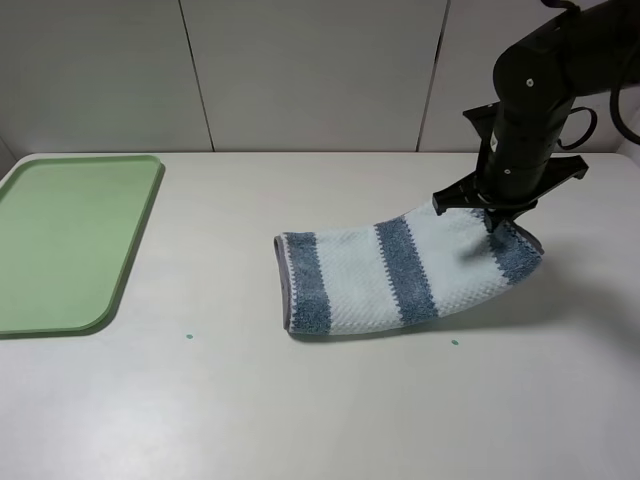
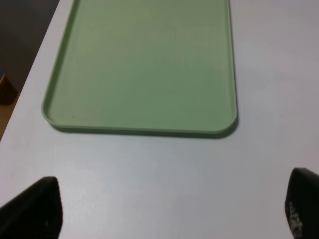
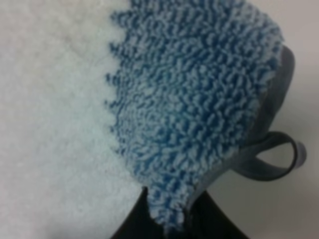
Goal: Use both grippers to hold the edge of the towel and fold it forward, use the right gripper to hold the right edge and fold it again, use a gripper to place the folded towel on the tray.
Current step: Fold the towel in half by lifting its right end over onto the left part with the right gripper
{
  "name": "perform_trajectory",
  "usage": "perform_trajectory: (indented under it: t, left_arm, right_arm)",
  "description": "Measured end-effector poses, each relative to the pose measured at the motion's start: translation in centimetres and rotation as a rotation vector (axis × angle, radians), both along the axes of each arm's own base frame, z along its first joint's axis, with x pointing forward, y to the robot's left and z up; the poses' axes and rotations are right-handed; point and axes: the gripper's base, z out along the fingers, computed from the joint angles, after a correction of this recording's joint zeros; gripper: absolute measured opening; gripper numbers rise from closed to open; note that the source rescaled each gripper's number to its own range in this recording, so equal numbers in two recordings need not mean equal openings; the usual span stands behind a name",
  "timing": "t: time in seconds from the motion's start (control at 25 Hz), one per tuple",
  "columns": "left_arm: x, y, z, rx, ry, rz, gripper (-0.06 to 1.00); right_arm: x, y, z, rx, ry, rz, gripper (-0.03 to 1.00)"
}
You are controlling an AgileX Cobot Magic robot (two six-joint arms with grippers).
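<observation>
Up front, the counter (image 1: 300, 420) carries only a small green dot (image 1: 187, 336) and a second dot (image 1: 455, 342). Mid-counter, the towel (image 1: 360, 280) lies as a folded strip, so the first fold looks done and the second is in hand. The right gripper (image 1: 492, 218) has its jaws clamped on the towel's right end, which is raised off the counter, with the hem loop (image 3: 276, 159) dangling beside it. Next move, my read: carry that end left over the rest, lay it square, release. The left gripper (image 2: 169, 211) hovers over the counter near the tray (image 1: 60, 230), jaws wide apart on nothing. Tray sits far left, well apart from the towel, path unobstructed. Wall panels (image 1: 310, 70) behind.
</observation>
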Motion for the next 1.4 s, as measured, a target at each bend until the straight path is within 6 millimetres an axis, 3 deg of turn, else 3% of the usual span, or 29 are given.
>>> perform_trajectory:
  t: [0.2, 0.68, 1.4]
  left_arm:
    - [0.0, 0.0, 0.0, 0.000, 0.000, 0.000, 0.88]
    - [0.0, 0.0, 0.0, 0.000, 0.000, 0.000, 0.88]
    - [0.0, 0.0, 0.0, 0.000, 0.000, 0.000, 0.87]
  right_arm:
    - [0.1, -1.7, 1.1, -0.019, -0.005, -0.046, 0.05]
    - [-0.6, -1.2, 3.2, 0.071, -0.022, -0.084, 0.05]
    - [-3.8, 5.8, 3.5, 0.104, -0.008, 0.039, 0.05]
